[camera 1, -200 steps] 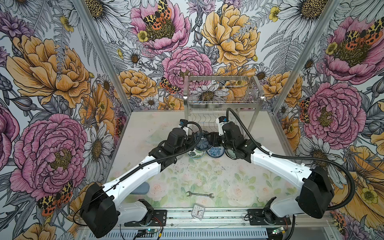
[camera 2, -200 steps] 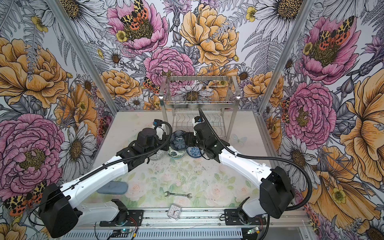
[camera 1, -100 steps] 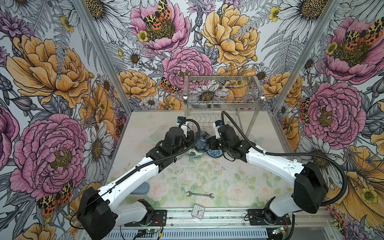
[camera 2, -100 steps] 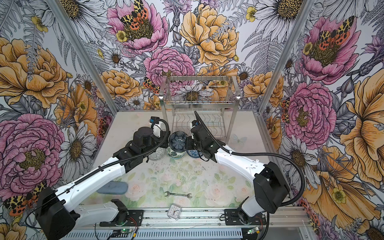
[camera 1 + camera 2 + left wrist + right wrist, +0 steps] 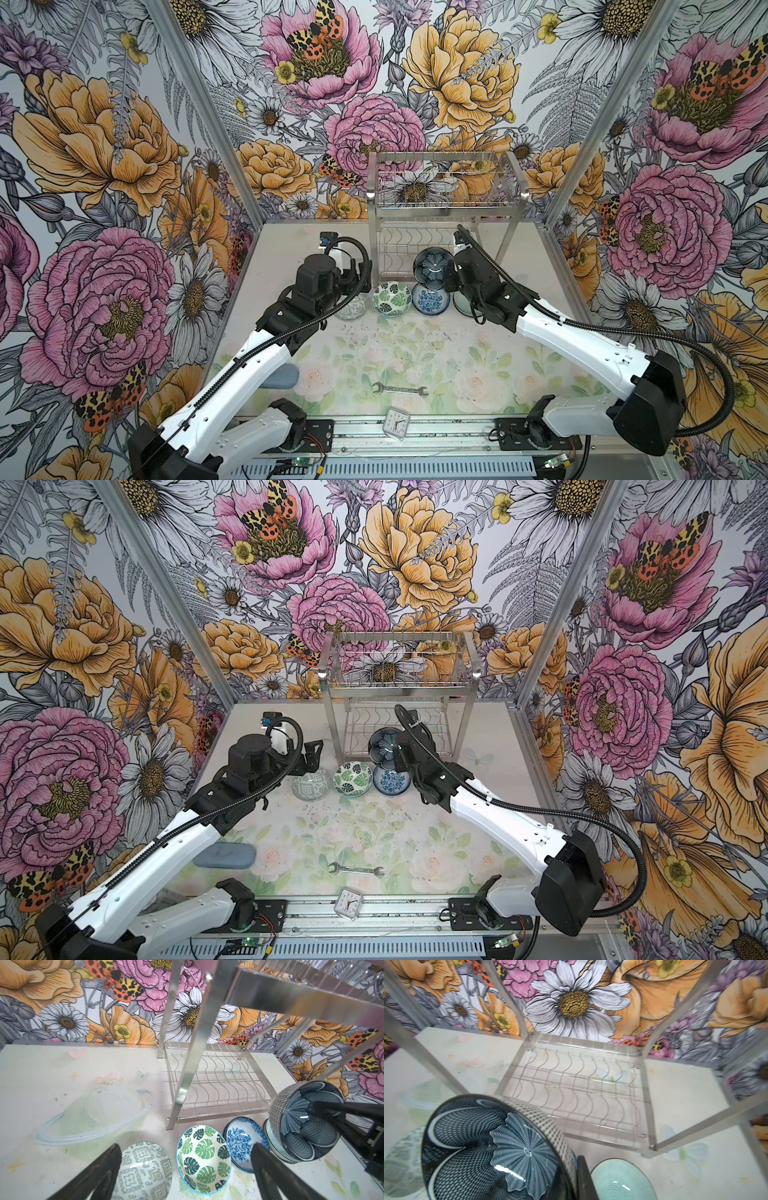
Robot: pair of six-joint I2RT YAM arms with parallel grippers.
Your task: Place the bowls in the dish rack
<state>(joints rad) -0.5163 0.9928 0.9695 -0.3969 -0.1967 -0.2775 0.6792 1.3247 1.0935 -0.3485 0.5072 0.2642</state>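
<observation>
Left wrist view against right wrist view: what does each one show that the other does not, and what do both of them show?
Only the left wrist view shows the leaf bowl and the blue flower bowl, both standing on the table in front of the rack, and the open left gripper. Only the right wrist view shows the whole upper part of the inside of the pale green bowl. Both show the dark bowl, tilted and gripped at its rim by the right gripper, and the rack's lower shelf of wavy wires.
</observation>
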